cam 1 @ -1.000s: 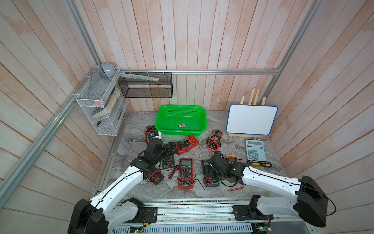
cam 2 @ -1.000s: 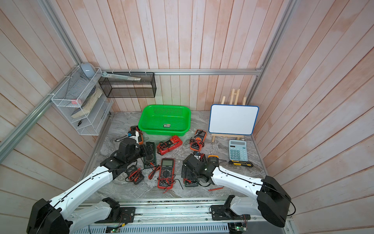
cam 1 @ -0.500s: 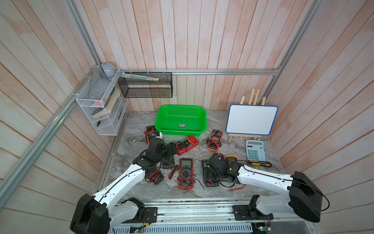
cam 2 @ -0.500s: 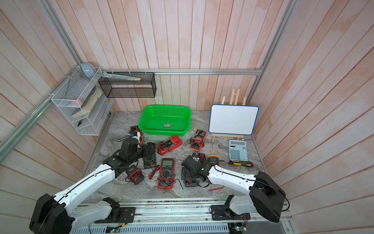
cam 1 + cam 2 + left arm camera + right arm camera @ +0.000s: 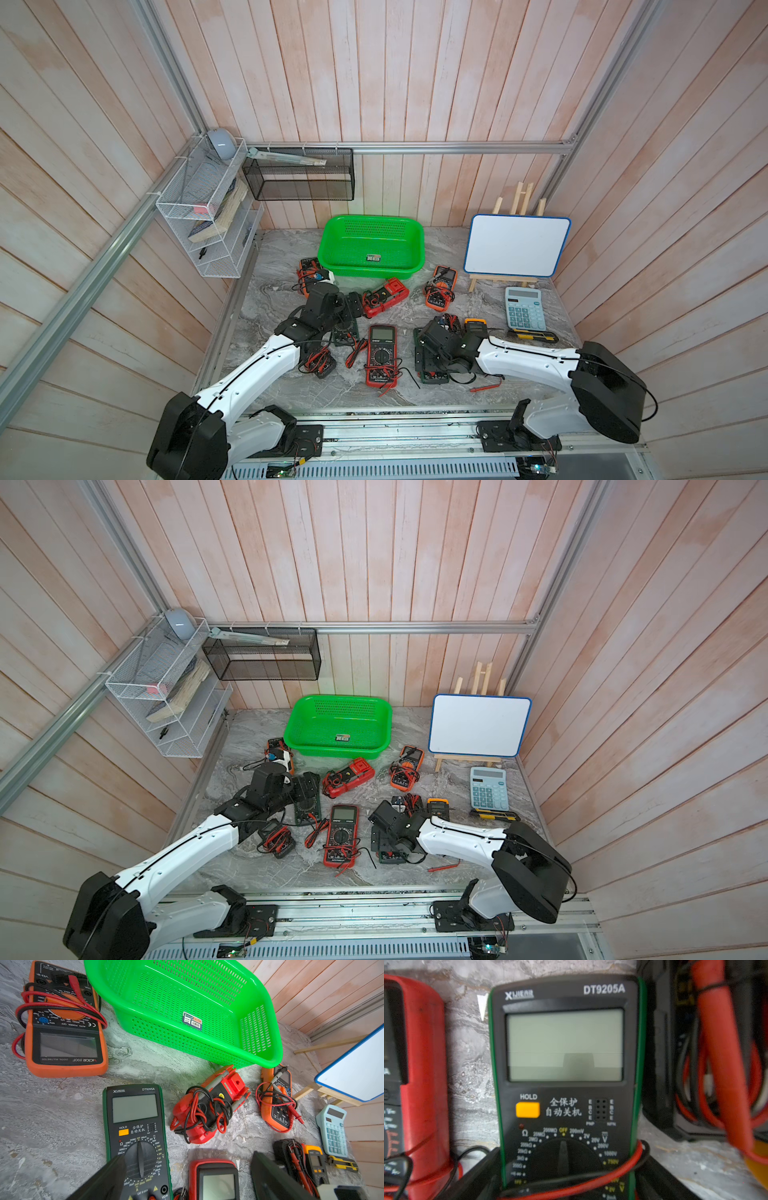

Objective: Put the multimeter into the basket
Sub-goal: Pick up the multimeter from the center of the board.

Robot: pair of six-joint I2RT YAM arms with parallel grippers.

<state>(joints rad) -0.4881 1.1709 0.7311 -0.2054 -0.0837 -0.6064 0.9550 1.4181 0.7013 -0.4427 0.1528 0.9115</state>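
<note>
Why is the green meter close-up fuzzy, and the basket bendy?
In the right wrist view the green-edged multimeter is very close, so its lettering is soft and the red lead beside it blurs; in the left wrist view the wide lens bows the basket.

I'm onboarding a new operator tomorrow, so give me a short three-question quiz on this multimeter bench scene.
1. True or false: some device already lies in the basket.
2. Multiple choice: the multimeter lying between the fingers of the right gripper has a casing edged in: A) green B) yellow C) blue.
3. Short answer: is the left gripper open or shut?

Key: 1 false, the basket is empty; 2 A; 3 open.
</note>
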